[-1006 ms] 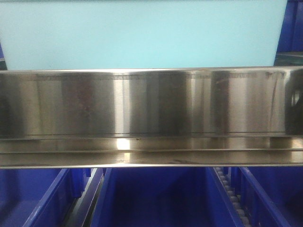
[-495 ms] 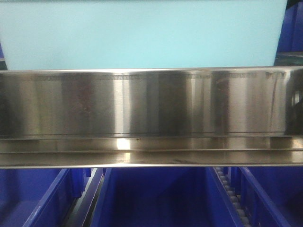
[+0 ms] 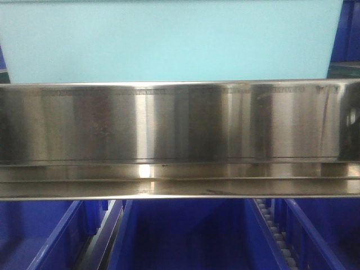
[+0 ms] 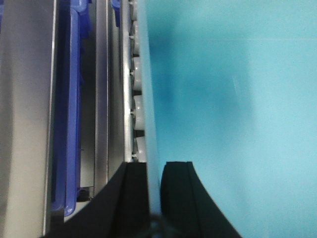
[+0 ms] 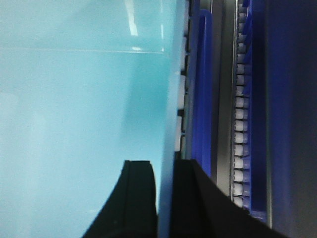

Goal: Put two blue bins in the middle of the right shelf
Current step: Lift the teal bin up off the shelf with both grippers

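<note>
Straight ahead, a light blue bin (image 3: 169,42) sits just above and behind the shelf's steel front rail (image 3: 180,124), with dark blue bins (image 3: 185,236) below. Left wrist: the left gripper (image 4: 153,173) is clamped on the bin's wall, beside rollers (image 4: 138,106). Right wrist: the right gripper (image 5: 165,168) pinches its wall likewise.

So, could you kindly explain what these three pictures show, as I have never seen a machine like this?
It is a two-armed robot on a mobile base. The front camera faces a shiny steel shelf rail, with a pale blue bin above it and dark blue bins below. The other two cameras sit on the wrists. Each shows two black fingers pinching a side wall of the pale bin: the left end effector on one side, the right end effector on the other. Whether the bin already rests on the shelf cannot be told.
</note>
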Action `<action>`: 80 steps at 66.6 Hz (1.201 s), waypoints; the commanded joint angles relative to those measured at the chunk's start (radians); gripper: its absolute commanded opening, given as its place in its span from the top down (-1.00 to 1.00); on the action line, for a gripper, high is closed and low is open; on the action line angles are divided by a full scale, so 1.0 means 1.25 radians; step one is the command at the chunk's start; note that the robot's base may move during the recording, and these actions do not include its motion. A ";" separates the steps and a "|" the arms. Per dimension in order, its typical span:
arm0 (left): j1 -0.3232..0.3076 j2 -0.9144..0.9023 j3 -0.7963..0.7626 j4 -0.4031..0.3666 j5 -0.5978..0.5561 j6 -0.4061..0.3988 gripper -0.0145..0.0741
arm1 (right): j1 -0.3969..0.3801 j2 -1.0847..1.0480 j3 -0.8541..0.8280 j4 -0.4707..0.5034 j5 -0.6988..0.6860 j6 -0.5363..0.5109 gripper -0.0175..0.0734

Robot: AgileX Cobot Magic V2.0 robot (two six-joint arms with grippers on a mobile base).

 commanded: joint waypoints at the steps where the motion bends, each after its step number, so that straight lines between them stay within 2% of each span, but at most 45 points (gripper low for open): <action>1: 0.004 -0.002 -0.008 -0.009 -0.015 -0.002 0.92 | 0.000 -0.002 -0.005 -0.008 0.019 -0.008 0.97; 15: 0.002 -0.007 -0.043 -0.013 -0.015 -0.001 0.92 | 0.000 -0.033 -0.018 -0.029 0.016 -0.008 0.97; 31: 0.002 -0.024 -0.119 0.007 -0.044 0.007 0.92 | 0.000 -0.066 -0.104 -0.102 0.010 -0.008 0.97; 40: 0.002 -0.034 -0.169 0.021 -0.078 0.065 0.92 | 0.000 -0.071 -0.170 -0.130 -0.029 -0.022 0.97; 59: 0.002 -0.036 -0.288 0.046 -0.164 0.075 0.92 | 0.000 -0.073 -0.275 -0.130 -0.156 -0.046 0.97; 80: 0.002 -0.036 -0.310 0.069 -0.195 0.075 0.92 | 0.000 -0.073 -0.281 -0.130 -0.174 -0.046 0.97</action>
